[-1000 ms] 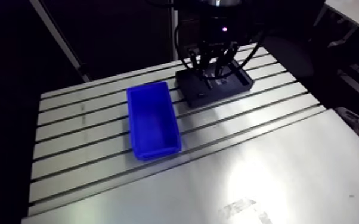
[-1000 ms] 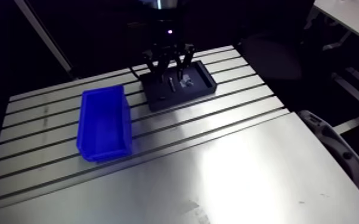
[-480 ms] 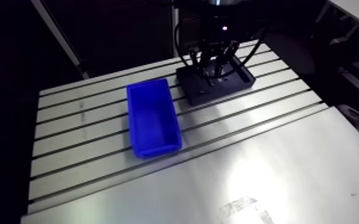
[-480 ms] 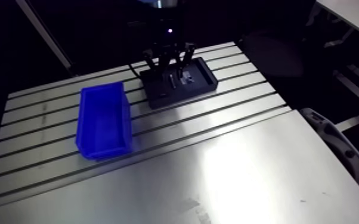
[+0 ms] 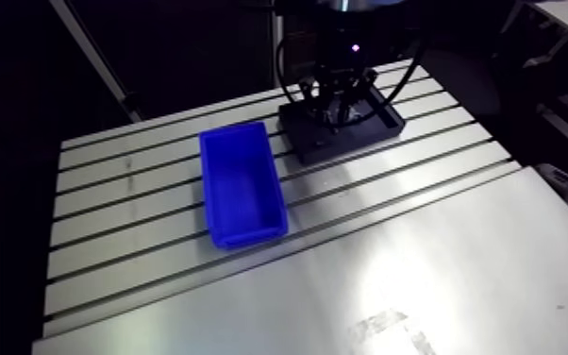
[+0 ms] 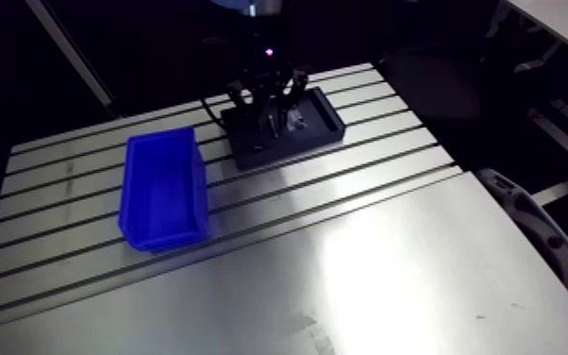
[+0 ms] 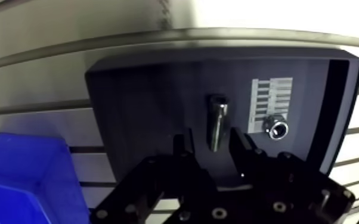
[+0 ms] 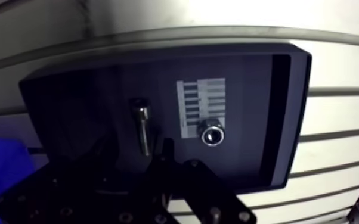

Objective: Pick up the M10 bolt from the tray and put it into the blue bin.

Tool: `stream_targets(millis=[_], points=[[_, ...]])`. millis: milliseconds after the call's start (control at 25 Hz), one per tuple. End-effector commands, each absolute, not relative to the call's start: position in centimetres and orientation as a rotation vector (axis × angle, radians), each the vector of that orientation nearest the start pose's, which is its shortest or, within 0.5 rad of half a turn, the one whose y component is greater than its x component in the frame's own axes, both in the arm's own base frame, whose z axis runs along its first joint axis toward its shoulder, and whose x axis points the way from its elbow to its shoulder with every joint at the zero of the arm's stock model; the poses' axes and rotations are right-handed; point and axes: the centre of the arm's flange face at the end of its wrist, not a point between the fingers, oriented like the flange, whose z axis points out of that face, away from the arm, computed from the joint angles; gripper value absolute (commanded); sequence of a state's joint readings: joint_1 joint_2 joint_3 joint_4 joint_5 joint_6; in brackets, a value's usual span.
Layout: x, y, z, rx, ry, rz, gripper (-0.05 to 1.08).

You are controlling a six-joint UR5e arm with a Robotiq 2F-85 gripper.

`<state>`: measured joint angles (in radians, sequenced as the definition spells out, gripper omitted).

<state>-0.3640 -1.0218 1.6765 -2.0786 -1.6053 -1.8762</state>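
Note:
A silver M10 bolt [image 7: 217, 121] lies crosswise in the black tray [image 7: 146, 101] at the back of the slotted table. My gripper [image 7: 210, 142] hangs low over the tray, open, with one finger on each side of the bolt's near end. The fingers [image 7: 180, 145] are not touching the bolt. The blue bin [image 5: 241, 187] stands empty on the table beside the tray, and its corner [image 7: 21, 173] shows in the wrist view. In the arm view the gripper [image 5: 342, 102] covers the middle of the tray [image 5: 318, 143].
A silver nut [image 7: 275, 127] stands in the tray next to the bolt, just under a white striped label [image 7: 271, 98]. A smooth metal plate [image 5: 420, 274] covers the near half of the table. The table's back edge runs just behind the tray.
The gripper has come down closer to the tray, over the bolt. The arm view has shifted slightly with the arm. Bin and tray have stayed in place.

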Motion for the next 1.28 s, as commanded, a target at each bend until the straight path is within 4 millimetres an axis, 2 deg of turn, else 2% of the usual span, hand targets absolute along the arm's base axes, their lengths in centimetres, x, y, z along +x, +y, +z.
stream_targets(millis=[40,1280], points=[[-62.18,9.87,17.15,0.055,2.987,-0.028,0.57],[-62.10,9.82,16.81,0.049,3.007,-0.021,0.67]])
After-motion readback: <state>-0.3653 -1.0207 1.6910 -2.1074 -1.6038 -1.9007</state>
